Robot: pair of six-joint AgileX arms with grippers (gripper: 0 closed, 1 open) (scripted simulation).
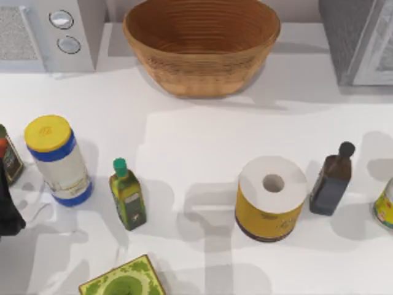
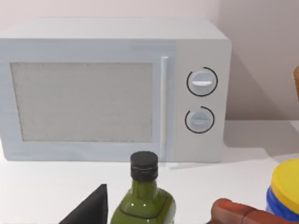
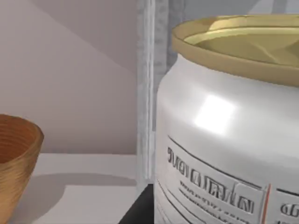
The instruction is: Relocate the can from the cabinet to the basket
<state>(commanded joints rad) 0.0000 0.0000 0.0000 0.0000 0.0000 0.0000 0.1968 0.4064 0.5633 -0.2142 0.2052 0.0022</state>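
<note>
Directly ahead of the right hand, and very close to it, stands the can [image 3: 229, 140]. It is upright, so its long axis runs straight up from whatever bears it, with the dull olive-gold top uppermost and the white label with its thin red line turned toward the hand. Just behind the can rise the white door frame and grey speckled wall of the cabinet [image 3: 161, 70]. I cannot tell whether the can is inside the cabinet or just at its opening, since its base is out of sight. A dark wedge [image 3: 140, 210] low beside the can may be part of the right hand, but I cannot tell whether that hand is released, clenched or already touching the can. Beyond the can and off to one side, well apart from it, curves the rim of the basket [image 3: 21, 140]. From above, the basket [image 1: 202, 67] sits at the back middle of the surface [image 1: 202, 141], and the cabinet [image 1: 353, 37] is at the back right, so I judge the carry will run leftward across the back. The right arm is plainly the nearer one. The left arm [image 1: 7, 206] is parked at the surface's left edge, facing the white microwave [image 2: 112, 93], and I cannot tell the state of its hand either.
</note>
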